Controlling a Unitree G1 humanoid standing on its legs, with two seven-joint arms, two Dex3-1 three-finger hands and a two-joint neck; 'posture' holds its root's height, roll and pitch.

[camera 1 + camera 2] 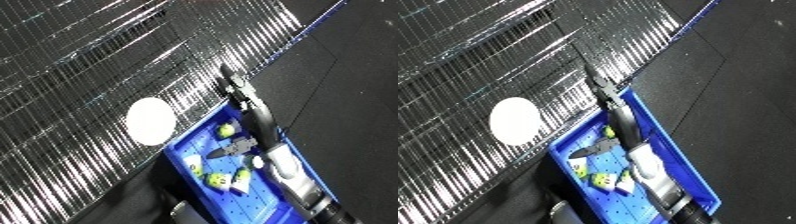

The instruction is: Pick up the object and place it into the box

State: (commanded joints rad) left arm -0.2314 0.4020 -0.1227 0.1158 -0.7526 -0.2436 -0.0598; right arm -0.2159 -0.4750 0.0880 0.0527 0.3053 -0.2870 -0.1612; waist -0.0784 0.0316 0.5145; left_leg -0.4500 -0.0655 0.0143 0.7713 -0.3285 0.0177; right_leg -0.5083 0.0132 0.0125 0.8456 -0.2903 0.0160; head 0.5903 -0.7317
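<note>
right hand (238, 91) extends past blue bin (182, 152) over mesh; finger state unclear; yellow-green object (226, 130) in bin beside forearm.

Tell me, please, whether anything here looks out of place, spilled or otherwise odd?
Nothing looks spilled or damaged. The yellow-green objects lie inside the blue bin, and the white disc lies flat on the shiny ribbed surface. The right forearm reaches over the bin; I cannot tell how its hand stands.

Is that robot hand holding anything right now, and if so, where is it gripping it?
It cannot be told. The robot hand reaches past the far rim of the blue bin over the shiny surface, but its fingers are too dark to show anything held.
</note>
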